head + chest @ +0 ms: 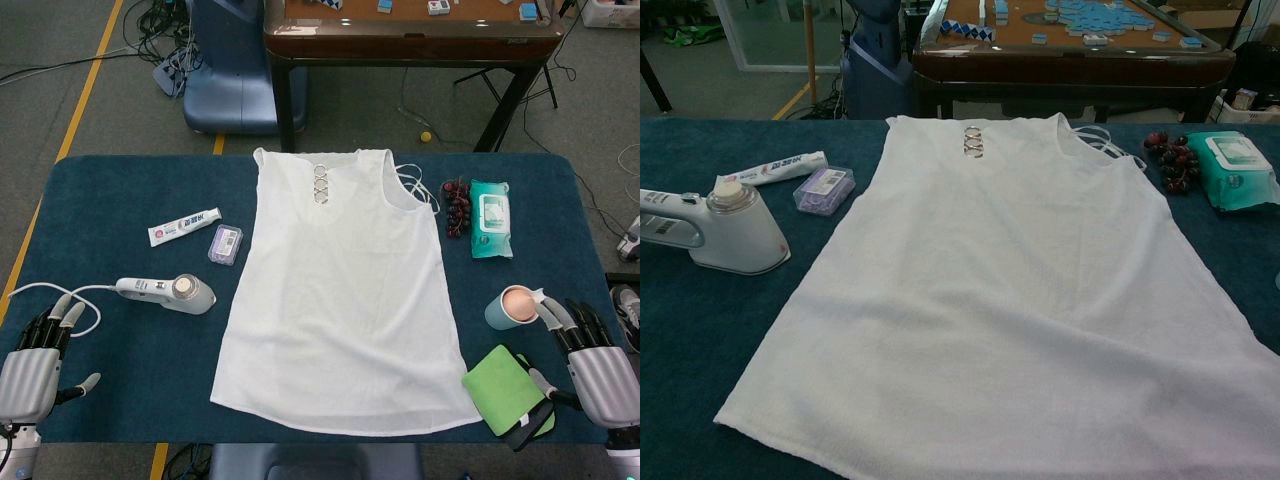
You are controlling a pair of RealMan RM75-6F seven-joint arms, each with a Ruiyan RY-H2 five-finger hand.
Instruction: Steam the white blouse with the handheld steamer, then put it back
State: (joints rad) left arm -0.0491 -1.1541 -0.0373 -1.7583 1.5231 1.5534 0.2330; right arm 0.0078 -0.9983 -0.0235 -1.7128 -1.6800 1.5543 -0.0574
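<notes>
1. My left robot hand (35, 365) hovers above the near table (120, 180) edge, fingers spread, holding nothing; the right robot hand (590, 365) likewise.
2. The handheld steamer (168, 292) lies just ahead of the left, beside the white blouse (340, 290).
3. It looks rigid, smooth, slightly top-heavy; I'd wrap its slim handle.
4. The blouse is limp and light.

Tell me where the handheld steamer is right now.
The handheld steamer lies on the table's left side in both views, just left of the white blouse, below the small purple box and ahead of the left hand.
</notes>
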